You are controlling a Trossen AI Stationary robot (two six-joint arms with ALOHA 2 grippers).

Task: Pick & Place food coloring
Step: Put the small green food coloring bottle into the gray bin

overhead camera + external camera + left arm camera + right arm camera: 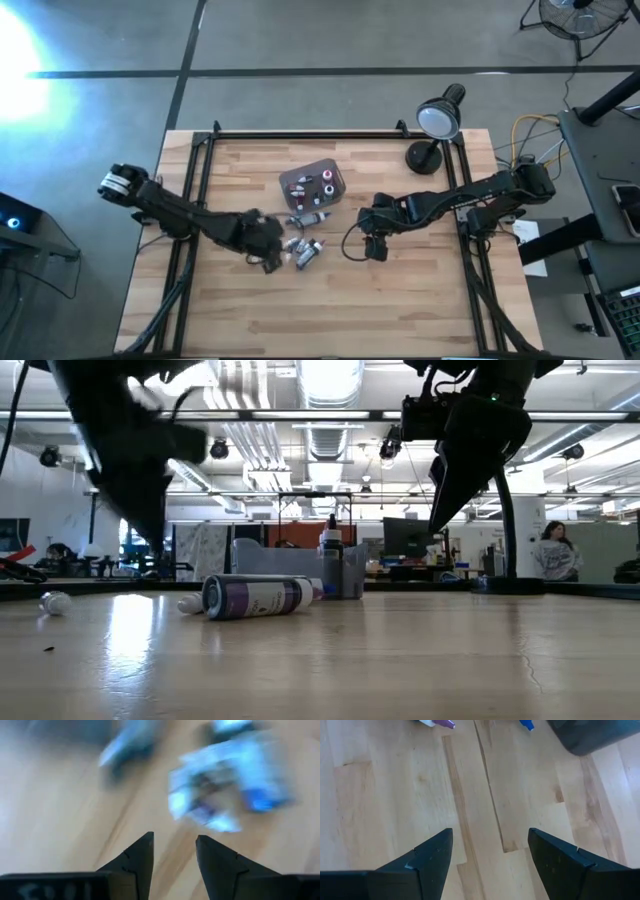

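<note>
Several small food coloring bottles [308, 250] lie on their sides on the wooden table, just right of my left gripper [268, 258]. A few more stand in the grey square tub [313, 185] behind them. In the low view one bottle [255, 597] lies on its side in front of the tub [290, 565]. My left gripper [174, 840] hangs above the table, open, with bare wood between its fingers and blurred bottles [225, 785] ahead. My right gripper [490, 832] hovers open over bare wood, right of the bottles [375, 248].
A black desk lamp [435, 125] stands at the table's far right corner. A black frame rail [330, 135] runs along the far edge and down both sides. A loose white cap [55, 602] lies at the left in the low view. Bare wood lies toward the near edge.
</note>
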